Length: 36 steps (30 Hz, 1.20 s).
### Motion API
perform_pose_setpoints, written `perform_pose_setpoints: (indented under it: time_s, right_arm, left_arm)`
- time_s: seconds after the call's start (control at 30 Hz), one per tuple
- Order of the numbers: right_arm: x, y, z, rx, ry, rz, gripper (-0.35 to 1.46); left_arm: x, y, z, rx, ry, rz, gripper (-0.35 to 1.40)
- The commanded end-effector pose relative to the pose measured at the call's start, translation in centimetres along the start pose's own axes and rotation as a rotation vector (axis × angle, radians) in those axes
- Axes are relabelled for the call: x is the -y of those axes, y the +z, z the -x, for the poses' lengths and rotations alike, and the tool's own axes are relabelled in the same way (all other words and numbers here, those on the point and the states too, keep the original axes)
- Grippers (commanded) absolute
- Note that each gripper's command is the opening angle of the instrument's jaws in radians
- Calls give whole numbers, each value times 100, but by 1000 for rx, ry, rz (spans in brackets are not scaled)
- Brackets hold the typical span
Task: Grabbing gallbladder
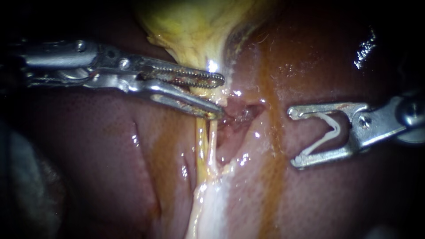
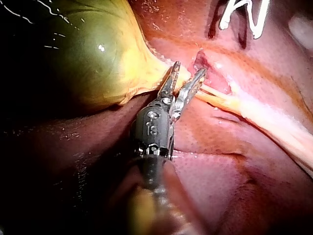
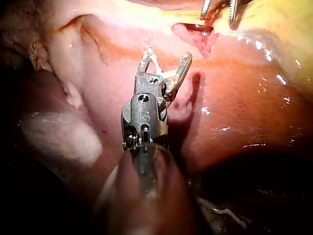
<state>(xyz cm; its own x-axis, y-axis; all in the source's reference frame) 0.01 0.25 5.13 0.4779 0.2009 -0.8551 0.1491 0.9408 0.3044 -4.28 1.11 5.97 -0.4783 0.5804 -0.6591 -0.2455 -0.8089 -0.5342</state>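
The liver [image 1: 88, 155] carries the yellow-green gallbladder [image 1: 190, 26].

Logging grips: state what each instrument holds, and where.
Right instrument: white clip, legs against both jaws. Left instrument: nothing; open jaws straddle the gallbladder neck.

1. On the left instrument [image 2: 188, 73], a small stamped mark sits on the dark wrist housing, seen in the left wrist view.
2. On the right instrument [image 3: 166, 61], a similar stamped mark sits on the metal housing.
3. Nothing else is legible.
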Motion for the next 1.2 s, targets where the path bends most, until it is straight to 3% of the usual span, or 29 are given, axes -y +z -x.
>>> perform_pose_setpoints:
  time_s: [0.03, 0.4, 0.67, 0.83, 1.0, 1.2]
  right_arm:
    - [0, 0, 0, 0, 0, 0, 50]
    - [0, 0, 0, 0, 0, 0, 50]
    - [0, 0, 0, 0, 0, 0, 50]
    - [0, 0, 0, 0, 0, 0, 50]
    - [0, 0, 0, 0, 0, 0, 50]
    - [0, 1, 0, 0, -1, 0, 50]
  left_arm:
    - [0, 1, 0, 0, 0, 1, 37]
    - [0, -14, 8, 0, 4, 7, 52]
    - [0, -43, 29, 1, 16, 16, 52]
    - [10, -51, 46, 13, 24, 13, 52]
    - [22, -44, 59, 30, 14, 7, 47]
    - [34, -17, 51, 30, 9, -7, 49]
